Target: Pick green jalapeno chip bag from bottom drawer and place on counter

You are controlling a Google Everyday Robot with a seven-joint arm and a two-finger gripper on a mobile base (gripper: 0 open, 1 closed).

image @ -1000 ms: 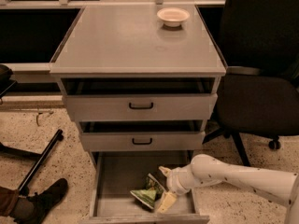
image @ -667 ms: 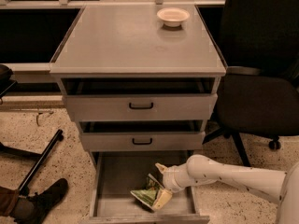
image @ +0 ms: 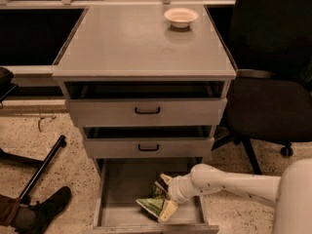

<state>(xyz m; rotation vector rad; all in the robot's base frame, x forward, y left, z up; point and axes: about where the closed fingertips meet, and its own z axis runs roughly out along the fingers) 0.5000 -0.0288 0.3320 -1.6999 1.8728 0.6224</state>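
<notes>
Jaws: spread wide, gripper [image: 165, 198] inside bottom drawer [image: 122, 189], green jalapeno chip bag [image: 152, 204] lying partly between them on its floor. Risk: only foil edge pinched, bag dropped before counter [image: 136, 43] reached; bag snagged under middle drawer [image: 148, 147] on lift.

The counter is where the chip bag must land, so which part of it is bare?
The counter is bare everywhere except its back-right corner, where the white bowl sits. The gripper is down in the bottom drawer at the green jalapeno chip bag.
</notes>
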